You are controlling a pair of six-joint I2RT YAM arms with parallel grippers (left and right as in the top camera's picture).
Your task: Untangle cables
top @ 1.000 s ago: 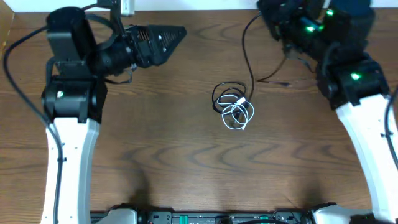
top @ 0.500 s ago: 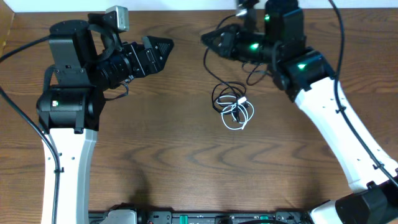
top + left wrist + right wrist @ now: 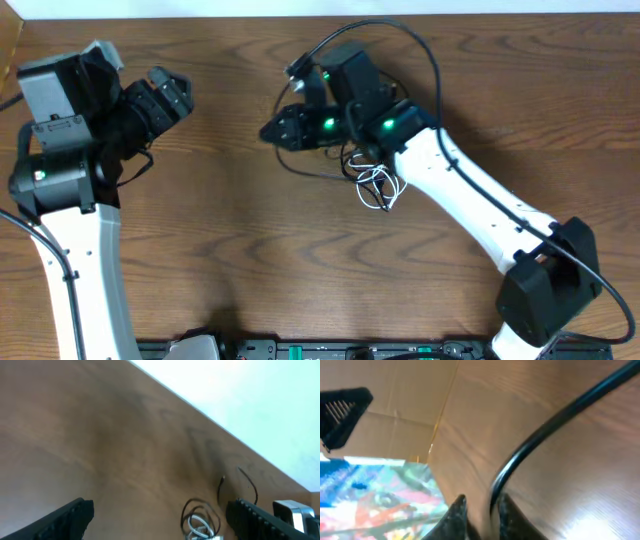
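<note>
Left jaws gape wide above the table (image 3: 250, 260); right jaws straddle a black cable (image 3: 545, 425), grip unclear.

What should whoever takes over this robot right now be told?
Left gripper: open, empty, over the table, far left.
Right gripper: a black cable runs between its fingers; pinched or loose, cannot tell.
Bundle: white and black loops tangled mid-table.
Done: that black cable seems partly drawn out leftward.
Left: pull the loops apart.
</note>
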